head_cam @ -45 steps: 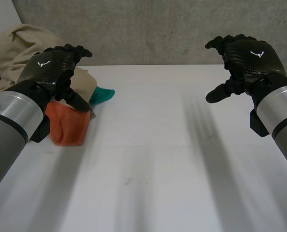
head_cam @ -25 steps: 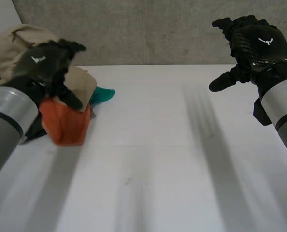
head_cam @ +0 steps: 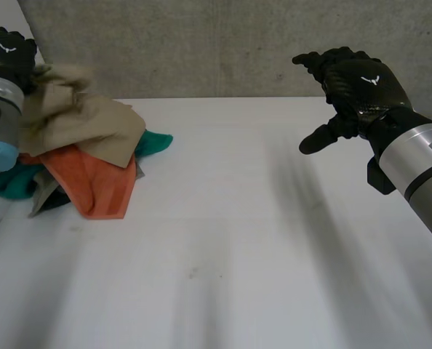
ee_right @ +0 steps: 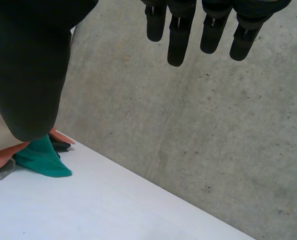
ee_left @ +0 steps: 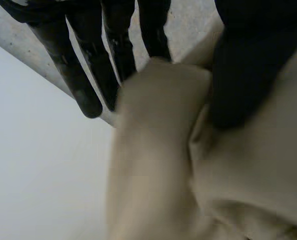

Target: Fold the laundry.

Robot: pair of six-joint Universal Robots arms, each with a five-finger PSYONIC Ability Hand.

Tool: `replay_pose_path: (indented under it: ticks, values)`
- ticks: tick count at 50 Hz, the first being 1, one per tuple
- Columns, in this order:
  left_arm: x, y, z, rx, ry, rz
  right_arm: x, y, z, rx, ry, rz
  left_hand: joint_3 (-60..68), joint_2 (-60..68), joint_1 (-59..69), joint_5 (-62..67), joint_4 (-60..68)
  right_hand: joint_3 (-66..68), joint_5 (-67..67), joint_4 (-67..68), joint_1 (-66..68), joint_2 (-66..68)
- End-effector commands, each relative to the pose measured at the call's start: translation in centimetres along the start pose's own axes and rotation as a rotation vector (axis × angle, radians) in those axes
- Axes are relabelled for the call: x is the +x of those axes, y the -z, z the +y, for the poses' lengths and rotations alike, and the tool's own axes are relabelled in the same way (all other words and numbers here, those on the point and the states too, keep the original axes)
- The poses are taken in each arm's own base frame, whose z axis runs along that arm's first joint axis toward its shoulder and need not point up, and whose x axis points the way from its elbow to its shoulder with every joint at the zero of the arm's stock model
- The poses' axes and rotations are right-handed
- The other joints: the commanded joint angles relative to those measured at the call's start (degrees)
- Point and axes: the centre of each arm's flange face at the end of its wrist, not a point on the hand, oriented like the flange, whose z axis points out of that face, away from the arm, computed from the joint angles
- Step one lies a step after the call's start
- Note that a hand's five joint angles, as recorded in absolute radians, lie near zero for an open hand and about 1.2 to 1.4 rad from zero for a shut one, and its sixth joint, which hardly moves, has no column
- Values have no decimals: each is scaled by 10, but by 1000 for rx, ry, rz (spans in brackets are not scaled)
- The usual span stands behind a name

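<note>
Laundry (head_cam: 92,156) sits in a loose heap on the robot's left side of the counter (head_cam: 238,240), close to the wall (head_cam: 201,43) at the back. The left hand (head_cam: 6,52) is up above it with a beige cloth (head_cam: 81,116) pinched between thumb and fingers, and the wrist view shows a fold of that cloth bunched right against the palm. One end of it is lifted and the rest drapes down over an orange cloth (head_cam: 92,182), with a teal cloth (head_cam: 154,142) poking out at the far side of the heap and more teal beside the arm. Over on the other side, the right hand (head_cam: 358,87) hovers well apart from the heap, fingers straight, thumb spread, holding nothing. This looks like the picking-out step: getting one piece free of the pile, with no folding done yet. To do it well, I'd say lift the beige cloth high enough that it peels off the orange one rather than dragging it along. Then carry it to the bare middle of the counter and bring the right hand in to take a second corner so it can be spread flat. The cloth looks soft, creased and limp. The grip is on a bunched fold, not a clean corner, so it may hang twisted and need regripping.
</note>
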Motion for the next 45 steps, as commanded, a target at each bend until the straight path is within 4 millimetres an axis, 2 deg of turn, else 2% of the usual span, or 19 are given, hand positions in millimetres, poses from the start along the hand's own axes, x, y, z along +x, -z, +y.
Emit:
replay_pose_path:
  ticks: [1, 7, 8, 11, 12, 16, 19, 21, 23, 24, 27, 28, 30, 31, 32, 33, 38, 43, 45]
  values:
    - [-5, -3, -34, 96, 27, -83, 9, -2, -3, 10, 6, 27, 470, 470, 436, 471, 469, -19, -22, -19, -31, -114]
    - [-16, 20, -108, 262, 121, -103, 17, -3, -8, 26, 8, 51, 470, 470, 436, 471, 469, -19, -22, -19, -31, -114]
    - [-20, 33, -134, 313, 172, -93, 19, -3, -9, 29, 9, 54, 470, 470, 436, 471, 469, -19, -22, -19, -31, -114]
    - [-22, 56, -171, 384, 271, -58, 22, -4, -12, 41, 13, 64, 470, 470, 436, 471, 469, -19, -22, -19, -31, -114]
    - [-20, 73, -193, 429, 343, -15, 22, -4, -13, 44, 14, 64, 470, 470, 436, 471, 469, -19, -22, -19, -31, -114]
    - [8, 123, -227, 482, 498, 183, 27, -5, -15, 49, 17, 74, 470, 470, 436, 471, 469, -19, -22, -19, -31, -114]
    - [38, 149, -228, 450, 547, 320, 31, -5, -16, 54, 19, 85, 470, 470, 436, 471, 469, -19, -22, -19, -31, -114]
    - [73, 178, -218, 382, 567, 461, 34, -6, -16, 53, 20, 94, 470, 470, 436, 471, 469, -19, -22, -19, -31, -114]
    - [99, 198, -206, 319, 570, 553, 37, -7, -16, 53, 21, 102, 470, 470, 436, 471, 469, -19, -22, -19, -31, -114]
    - [124, 218, -193, 256, 564, 636, 40, -8, -15, 53, 22, 109, 470, 470, 436, 471, 469, -19, -22, -19, -31, -114]
    - [156, 247, -172, 164, 546, 749, 42, -10, -12, 44, 23, 113, 470, 470, 436, 471, 469, -19, -22, -19, -31, -114]
    - [171, 263, -159, 109, 530, 804, 43, -12, -9, 38, 22, 113, 352, 352, 318, 353, 351, -19, -22, -19, -31, -114]
    - [181, 273, -147, 63, 511, 838, 43, -14, -5, 29, 21, 110, 134, 133, 99, 135, 132, -19, -22, -19, -31, -114]
    - [185, 279, -139, 29, 497, 853, 44, -15, -2, 20, 18, 108, -92, -93, -127, -91, -94, -19, -22, -19, -31, -114]
    - [185, 281, -136, 15, 486, 857, 44, -17, 2, 5, 18, 103, -201, -202, -235, -200, -203, -19, -22, -19, -31, -114]
    - [184, 282, -134, 8, 479, 856, 44, -19, 5, -5, 20, 103, -230, -230, -264, -229, -231, -19, -22, -19, -31, -114]
    - [157, 270, -126, -26, 434, 770, 40, -25, 23, -70, 51, 72, -230, -230, -264, -229, -231, -19, -22, -19, -31, -114]
    - [108, 258, -123, -27, 441, 624, 29, -27, 41, -166, 102, 18, -230, -230, -264, -229, -231, -19, -22, -19, -31, -114]
    - [97, 258, -118, -38, 440, 592, 24, -28, 47, -207, 142, -17, -230, -230, -264, -229, -231, -19, -22, -19, -31, -114]
